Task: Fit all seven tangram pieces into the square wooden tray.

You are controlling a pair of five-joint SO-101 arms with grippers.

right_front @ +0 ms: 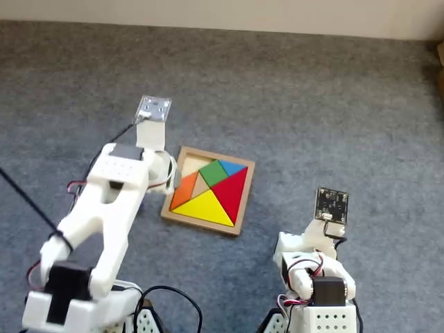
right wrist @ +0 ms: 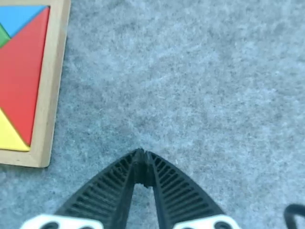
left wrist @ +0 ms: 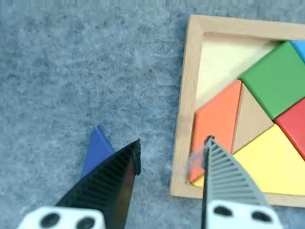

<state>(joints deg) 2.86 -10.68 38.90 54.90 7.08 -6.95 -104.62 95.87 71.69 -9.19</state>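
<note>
At the 9 o'clock edge of the tray (left wrist: pixel 190 71), your left end effector (left wrist: pixel 173 141) stands wide open and empty, astride the rim. The blue triangle (left wrist: pixel 97 145) lies just outside on the counter (right_front: pixel 312 90), probably meant for the bare corner (left wrist: pixel 224 57). Your right end effector (right wrist: pixel 142 155), at 4 o'clock, is closed on nothing.

The counter (right_front: pixel 312 90) wears a grey, felt-like cover (right wrist: pixel 200 86) that lies beneath and all around the left pincer (left wrist: pixel 172 143) and the right pincer (right wrist: pixel 142 157). Far beyond both runs a pale strip (right_front: pixel 277 17). A brown sliver (right_front: pixel 441 62) sits well outward of the right pincer.
</note>
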